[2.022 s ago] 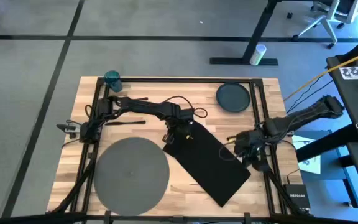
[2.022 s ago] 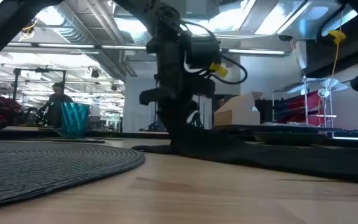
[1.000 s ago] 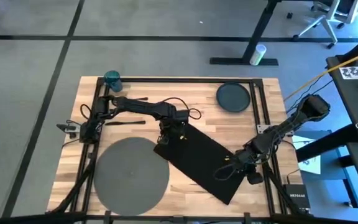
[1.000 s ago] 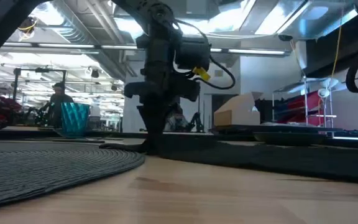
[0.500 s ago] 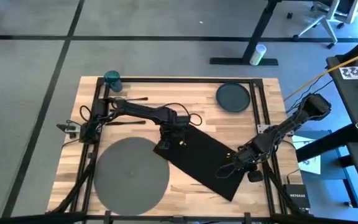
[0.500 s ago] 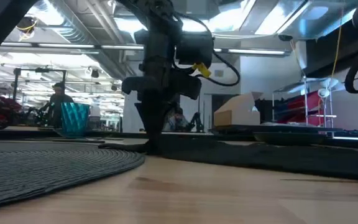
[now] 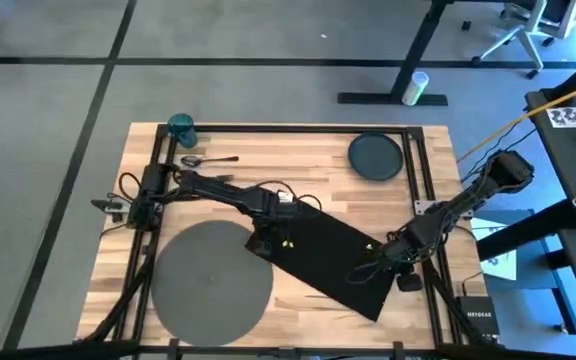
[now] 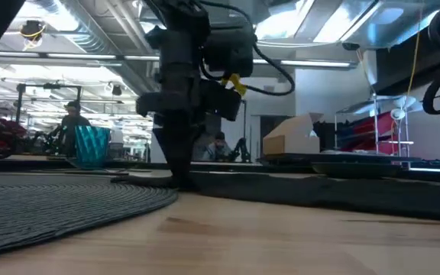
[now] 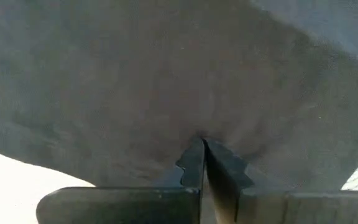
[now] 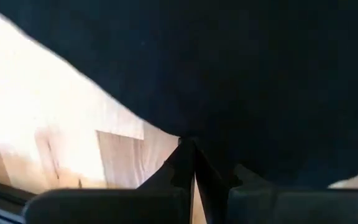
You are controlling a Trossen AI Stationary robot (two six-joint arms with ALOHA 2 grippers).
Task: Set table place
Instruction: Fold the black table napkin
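A black cloth napkin (image 7: 328, 262) lies flat and slantwise on the table (image 7: 318, 170), its left end beside the round grey mat (image 7: 211, 277). My left gripper (image 7: 265, 240) is shut on that left end. My right gripper (image 7: 372, 272) is shut on the napkin's near right end. The dark plate (image 7: 375, 157) sits at the far right, the teal cup (image 7: 180, 126) at the far left corner, and a spoon (image 7: 208, 160) lies near the cup. A fork lies near the spoon. My left gripper pinches the napkin's left end (image 9: 197, 127) between its two fingers, coming from above and pointing down. The cloth puckers toward the fingertips (image 9: 194, 162). The napkin stays on the table. My right gripper pinches the napkin at its edge (image 10: 173, 134) near the near right end, slanting down from the table's right side. One layer or several, I cannot tell. The cloth there lies low on the wood.
Black frame rails (image 7: 420, 180) run along the table's left, right and far sides. Cables trail over the left arm (image 7: 218, 188). Bare wood lies between the napkin and the plate. In the low view the mat (image 8: 52, 200) fills the left foreground, with the cup (image 8: 92, 145) behind it.
My left gripper has gone toward the table's near left, toward the mat, dragging the napkin's left end with it. The napkin has slid and turned a little on the table, while its near right end, held by the right gripper, has stayed about where it was.
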